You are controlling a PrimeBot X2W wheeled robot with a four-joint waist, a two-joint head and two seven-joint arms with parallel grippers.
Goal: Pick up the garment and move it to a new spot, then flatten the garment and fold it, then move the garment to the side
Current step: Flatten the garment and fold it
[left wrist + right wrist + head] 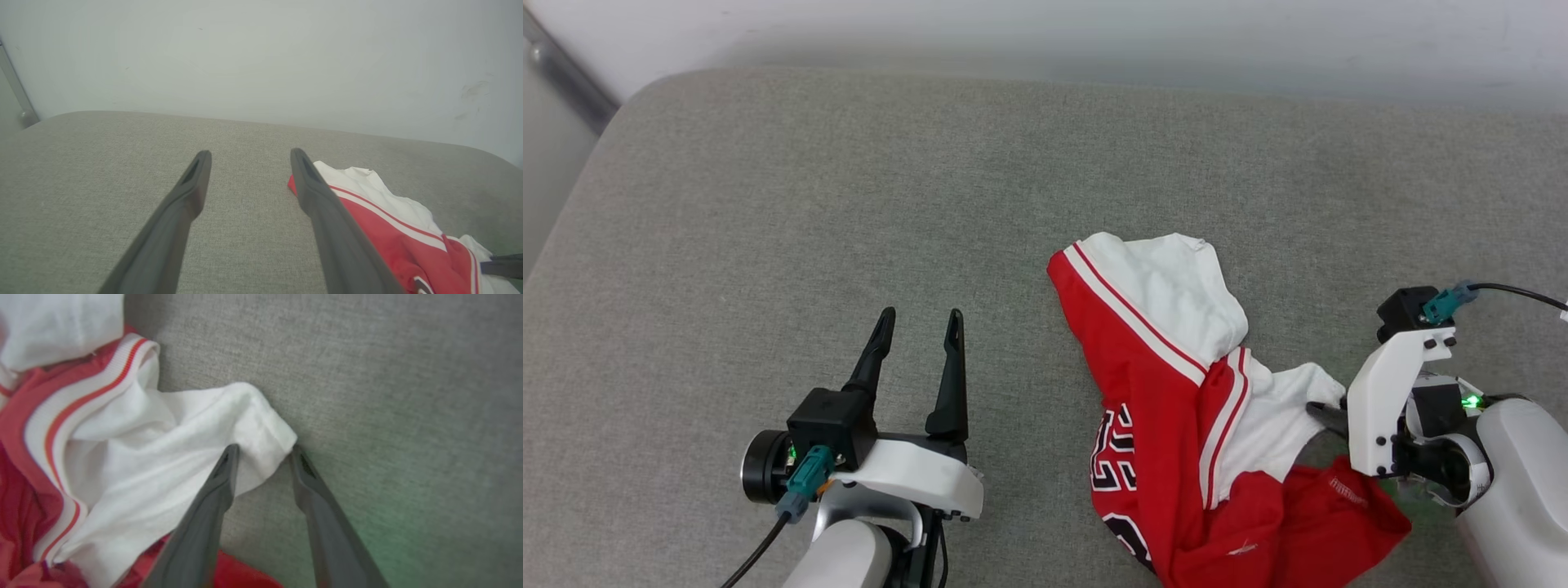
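Head view: the garment [1168, 408] lies crumpled on the grey cushion [849, 204], right of centre. The left gripper [920, 314] is well left of it, fingers wide and empty. The right gripper [1327, 415] meets the white sleeve [1307, 388].

Left wrist view: fingers wide; the garment lies beside the right one.

Right wrist view: fingers apart, astride the sleeve corner, not clamped.

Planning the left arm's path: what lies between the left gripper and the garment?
The stretch from the left gripper to the garment is bare grey cushion, in the head view.
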